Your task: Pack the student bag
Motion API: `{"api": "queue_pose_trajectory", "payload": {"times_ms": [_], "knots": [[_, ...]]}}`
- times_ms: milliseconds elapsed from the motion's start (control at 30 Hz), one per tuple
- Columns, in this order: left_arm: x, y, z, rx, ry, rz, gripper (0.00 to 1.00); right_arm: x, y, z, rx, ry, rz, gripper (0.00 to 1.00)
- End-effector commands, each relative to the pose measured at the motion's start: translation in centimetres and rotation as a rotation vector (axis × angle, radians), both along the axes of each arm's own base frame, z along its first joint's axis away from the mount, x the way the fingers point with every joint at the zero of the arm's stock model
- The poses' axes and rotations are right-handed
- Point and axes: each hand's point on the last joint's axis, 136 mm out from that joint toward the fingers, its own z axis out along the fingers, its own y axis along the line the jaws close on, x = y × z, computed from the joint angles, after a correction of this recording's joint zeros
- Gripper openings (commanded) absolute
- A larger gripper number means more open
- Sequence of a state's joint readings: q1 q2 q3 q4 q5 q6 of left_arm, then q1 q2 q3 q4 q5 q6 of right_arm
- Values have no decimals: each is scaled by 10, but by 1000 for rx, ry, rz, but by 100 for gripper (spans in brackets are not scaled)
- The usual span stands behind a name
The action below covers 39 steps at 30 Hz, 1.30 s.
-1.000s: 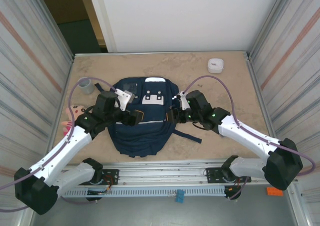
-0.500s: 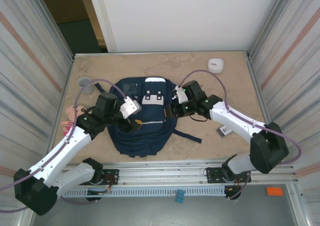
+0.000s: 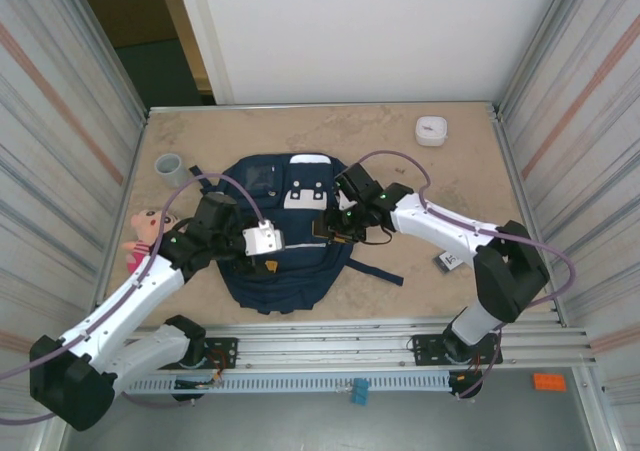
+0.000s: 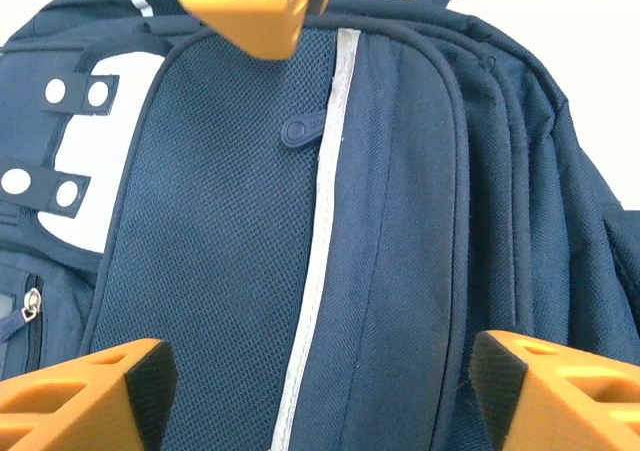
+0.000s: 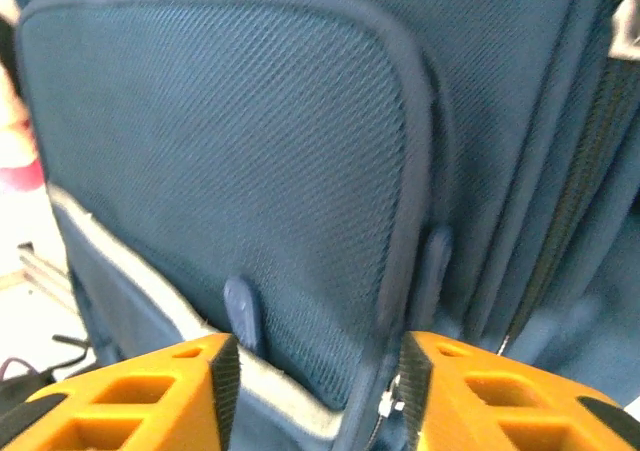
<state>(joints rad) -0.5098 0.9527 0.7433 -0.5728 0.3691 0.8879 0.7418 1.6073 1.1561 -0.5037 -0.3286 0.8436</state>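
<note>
The left gripper [image 4: 320, 386] holds its orange fingers [image 4: 85, 401] spread wide with nothing between them. It hangs just above the mesh front pocket [image 4: 230, 271], probably to frame the pocket for its camera and line up a grasp. The right gripper [image 5: 315, 371] is also parted. Its fingers [image 5: 130, 396] straddle the pocket's piped edge close to the cloth without pinching it, and a small metal zip slider [image 5: 385, 403] sits beside one fingertip. That low, close pose suggests it is hunting for the slider so the bag can be opened.

The large navy blue fabric backpack [image 3: 290, 281] lies flat on its back in the middle of the tan table [image 3: 400, 161], between the two arms, with its top pointing away from them. A thin pale stripe [image 4: 320, 221] crosses the pocket beside a dark rubber pull tab [image 4: 300, 129]. White-grey patches [image 3: 305, 186] sit near the top. Its zips look closed, so packing seems not yet begun.

Around the bag wait a grey cup [image 3: 168, 166], a pink soft toy [image 3: 140, 233] and a white round tub [image 3: 431, 129], the cup close beside its strap.
</note>
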Motion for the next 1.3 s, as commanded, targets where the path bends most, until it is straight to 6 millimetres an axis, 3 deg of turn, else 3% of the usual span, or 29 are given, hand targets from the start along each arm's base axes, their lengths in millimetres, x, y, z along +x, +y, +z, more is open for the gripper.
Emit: {"api": "queue_pose_trajectory", "payload": {"times_ms": [0, 33, 67, 133, 333, 567, 767, 833, 867, 900, 933, 1067, 1133, 1267], "knots": [[-7, -2, 2, -15, -24, -51, 79, 5, -3, -11, -82, 10, -38, 25], [-7, -2, 2, -18, -24, -51, 79, 6, -1, -9, -74, 12, -34, 12], [-8, -2, 1, -17, -22, -54, 79, 7, 2, -4, -50, 8, -25, 6], [-10, -3, -1, -15, -10, -67, 79, 10, 10, 16, 1, -23, -11, 0], [-8, -14, 0, -27, 1, -101, 79, 20, 16, 66, 127, -93, -1, 0], [6, -24, -12, 33, -52, -94, 76, 24, 14, 80, 188, -100, -13, 0], [22, -37, -17, 21, -98, -55, 58, 25, 15, 93, 225, -116, -19, 0], [28, -38, -14, 12, -110, -11, 44, 25, 14, 97, 241, -137, -22, 0], [29, -38, -12, -4, -109, 3, 28, 27, 12, 100, 242, -158, -27, 0], [28, -37, -9, -23, -107, 10, 11, 27, 6, 103, 239, -202, -31, 6], [26, -37, -7, -48, -104, 4, 2, 29, 0, 109, 231, -254, -37, 12], [8, -32, 9, -218, -31, -38, 0, 32, -34, 120, 187, -474, -3, 40], [2, -29, 16, -287, -22, -55, 0, 32, -50, 125, 172, -605, 44, 46], [-10, -26, 18, -343, -25, -93, 0, 40, -79, 124, 158, -790, 86, 70]]}}
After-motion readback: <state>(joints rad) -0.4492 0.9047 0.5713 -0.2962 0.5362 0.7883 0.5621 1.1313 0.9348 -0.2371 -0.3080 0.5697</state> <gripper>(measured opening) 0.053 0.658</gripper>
